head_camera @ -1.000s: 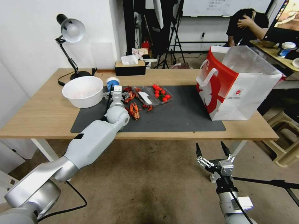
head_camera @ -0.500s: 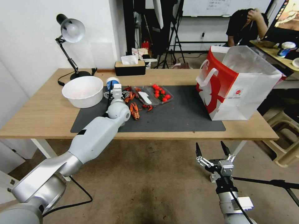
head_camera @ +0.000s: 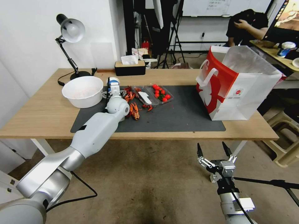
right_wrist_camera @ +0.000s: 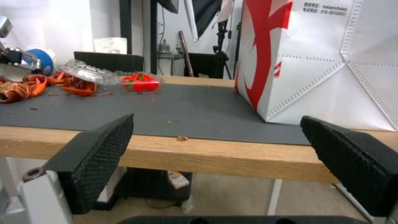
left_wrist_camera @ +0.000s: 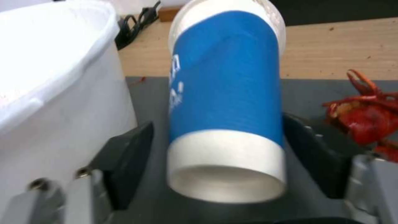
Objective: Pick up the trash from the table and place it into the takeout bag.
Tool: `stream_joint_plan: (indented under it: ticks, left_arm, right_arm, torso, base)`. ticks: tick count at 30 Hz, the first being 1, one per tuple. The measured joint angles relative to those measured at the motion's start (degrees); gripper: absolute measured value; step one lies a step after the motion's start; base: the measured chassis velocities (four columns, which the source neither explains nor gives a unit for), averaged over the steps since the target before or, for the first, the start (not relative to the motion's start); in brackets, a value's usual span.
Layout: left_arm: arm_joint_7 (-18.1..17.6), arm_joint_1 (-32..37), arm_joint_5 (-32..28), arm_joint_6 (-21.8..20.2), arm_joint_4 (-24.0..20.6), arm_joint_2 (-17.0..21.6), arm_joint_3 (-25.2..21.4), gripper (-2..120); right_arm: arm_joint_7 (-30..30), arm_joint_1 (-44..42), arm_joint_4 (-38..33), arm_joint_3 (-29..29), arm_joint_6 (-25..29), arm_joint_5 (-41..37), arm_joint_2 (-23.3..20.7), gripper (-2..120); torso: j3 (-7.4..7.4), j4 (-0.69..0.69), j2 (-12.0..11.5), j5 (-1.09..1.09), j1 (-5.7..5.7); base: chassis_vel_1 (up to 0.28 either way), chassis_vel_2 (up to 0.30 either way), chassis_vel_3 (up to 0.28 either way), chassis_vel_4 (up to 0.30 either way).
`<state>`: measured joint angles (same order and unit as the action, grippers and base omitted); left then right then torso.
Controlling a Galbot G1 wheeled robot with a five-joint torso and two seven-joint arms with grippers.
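Broadly, the dark mat (head_camera: 183, 115) lay bare between the food scraps and the takeout bag (head_camera: 239, 87), which stood upright at the right end of the table (head_camera: 40, 118), near its front edge. The white bowl (head_camera: 82, 91) sat just beside the blue-and-white paper cup (left_wrist_camera: 226, 102). The left gripper (head_camera: 112, 90) reached over the mat with its jaws apart, one pad (left_wrist_camera: 128, 146) on each side of the cup's lower part; whether they touched it could not be told. The left wrist view showed a crayfish shell (left_wrist_camera: 369, 115) close beside one pad, the head view more shells and a tomato tray (head_camera: 160, 93). The right gripper (head_camera: 215, 152) was held just in front of the table's front edge, jaws wide open.
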<state>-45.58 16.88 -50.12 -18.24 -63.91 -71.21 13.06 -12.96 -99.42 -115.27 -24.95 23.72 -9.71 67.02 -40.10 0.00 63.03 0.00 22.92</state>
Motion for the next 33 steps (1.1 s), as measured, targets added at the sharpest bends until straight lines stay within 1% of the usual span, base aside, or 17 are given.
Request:
stream_joint_plan:
  ticks: [1,3,5,6,9,17,18,20,21,23,24,25,26,28,30,31,33]
  left_arm:
    - [-0.2,0.0,-0.3,-0.2,0.0,0.0,-0.1,72]
    - [-0.4,0.0,-0.6,-0.4,-0.1,0.0,-0.2,69]
    - [-0.6,0.2,-1.1,-0.7,-0.3,-0.1,-0.6,58]
    - [-0.6,0.2,-1.1,-0.7,-0.3,-0.1,-0.6,58]
    - [-0.7,0.6,-1.2,-0.7,-0.5,0.0,-0.8,48]
    - [0.1,1.2,-1.4,0.8,-1.1,0.3,-1.1,47]
    - [0.8,1.4,-1.3,2.1,-1.6,0.3,-1.1,47]
    - [2.4,1.6,0.1,5.2,-3.0,0.5,-1.1,47]
    - [2.4,1.6,0.1,5.2,-3.0,0.5,-1.1,47]
    - [5.6,1.6,1.2,9.5,-5.6,1.4,-0.6,47]
    - [8.5,1.2,1.4,12.6,-7.6,2.1,0.1,47]
    - [8.5,1.2,1.4,12.6,-7.6,2.1,0.1,47]
    - [11.0,0.6,1.5,15.1,-9.1,2.6,0.8,47]
    - [17.9,-1.9,1.4,20.1,-12.6,4.2,3.3,47]
    - [18.5,-2.2,1.4,20.6,-13.0,4.4,3.7,47]
    - [20.8,-4.1,0.5,21.7,-15.2,4.9,5.6,47]
    - [22.5,-7.0,-0.8,22.2,-17.6,5.2,8.8,47]
  right_arm:
    - [0.0,0.0,0.0,0.0,0.0,0.0,0.0,100]
    - [0.0,-0.1,0.0,-0.1,0.1,0.0,0.0,100]
    - [0.0,-0.2,-0.1,-0.1,0.1,0.0,0.0,100]
    - [0.0,-0.2,-0.1,-0.1,0.1,0.0,0.0,100]
    - [0.0,-0.3,-0.2,-0.1,0.2,0.0,0.0,100]
    - [0.0,-0.3,-0.2,-0.1,0.2,0.1,0.0,100]
    - [0.0,-0.2,-0.2,-0.1,0.2,0.1,0.0,100]
    - [0.1,-0.1,-0.2,0.0,0.2,0.2,0.0,100]
    - [0.1,-0.1,-0.2,0.0,0.2,0.2,0.0,100]
    - [0.1,0.1,-0.2,0.1,0.1,0.2,0.0,100]
    - [0.1,0.2,-0.3,0.1,0.1,0.2,0.0,100]
    - [0.1,0.2,-0.3,0.1,0.1,0.2,0.0,100]
    - [0.1,0.2,-0.3,0.1,0.0,0.2,0.0,100]
    - [0.1,0.1,-0.3,0.1,0.0,0.3,0.1,100]
    - [0.1,0.1,-0.3,0.1,0.0,0.3,0.1,100]
    - [0.1,0.1,-0.4,0.1,0.0,0.3,0.1,100]
    - [0.1,0.1,-0.4,0.1,0.0,0.3,0.0,100]
  torso:
    - [0.00,0.00,0.0,0.00,0.00]
    - [0.00,0.00,0.0,0.00,0.00]
    - [0.00,0.00,0.0,0.00,0.00]
    - [0.00,0.00,0.0,0.00,0.00]
    - [0.01,0.00,0.0,0.01,0.00]
    - [0.00,0.01,0.0,0.00,0.00]
    - [0.00,0.01,0.0,-0.03,0.00]
    - [0.00,-0.01,0.0,0.01,0.00]
    - [0.00,-0.01,0.0,0.01,0.00]
    - [0.00,0.00,0.0,0.00,0.00]
    - [0.00,0.01,0.0,-0.01,0.00]
    - [0.00,0.01,0.0,-0.01,0.00]
    - [-0.01,0.00,0.0,0.00,0.00]
    - [0.00,0.00,0.0,0.00,0.00]
    - [0.00,0.00,0.0,0.01,0.00]
    - [0.00,0.01,0.0,0.00,0.00]
    - [0.00,0.00,0.0,0.01,0.00]
  base:
    - [0.000,0.000,0.000,0.000]
    - [0.000,0.000,0.000,0.000]
    - [0.000,0.000,0.000,0.000]
    - [0.000,0.000,0.000,0.000]
    - [0.000,0.000,0.000,0.000]
    - [0.000,0.000,0.000,0.000]
    - [0.000,0.000,0.000,0.000]
    - [0.000,0.000,0.000,0.000]
    - [0.000,0.000,0.000,0.000]
    - [0.000,0.000,0.000,0.000]
    - [0.000,0.000,0.000,0.000]
    - [0.000,0.000,0.000,0.000]
    - [0.000,0.000,0.000,0.000]
    - [0.000,0.000,0.000,0.000]
    - [0.000,0.000,0.000,0.000]
    - [0.000,0.000,0.000,0.000]
    - [0.000,0.000,0.000,0.000]
